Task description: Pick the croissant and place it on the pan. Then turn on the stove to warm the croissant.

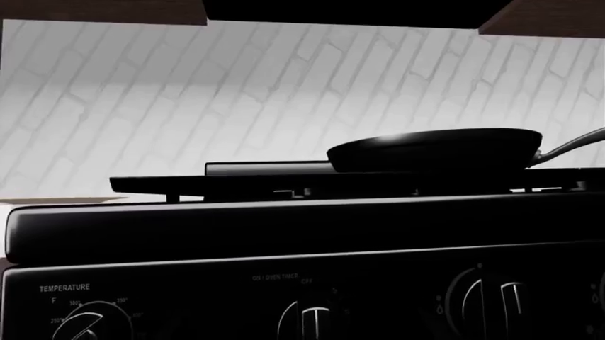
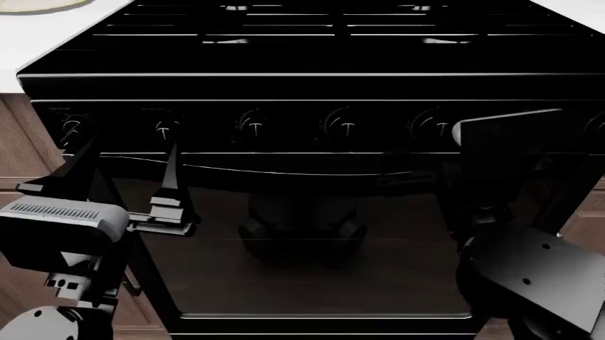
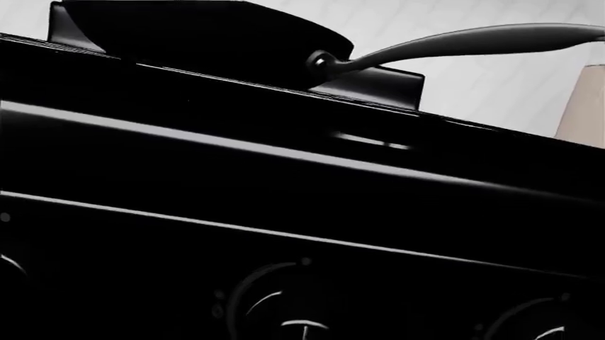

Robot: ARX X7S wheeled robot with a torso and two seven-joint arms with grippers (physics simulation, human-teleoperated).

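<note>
From the left wrist cam we see the pan [image 1: 435, 149] sitting on the grates of the stove [image 1: 302, 234], with the knobs [image 1: 312, 319] along the front below it. Head cam looks down at the stove front; our left hand [image 2: 127, 180] hangs near the leftmost knobs with its fingers spread fairly wide, while the right hand [image 2: 501, 142] sits by the right knobs and we can't tell its opening. Right wrist cam shows the pan's handle [image 3: 472, 39] poking right. No croissant anywhere we can see.
</note>
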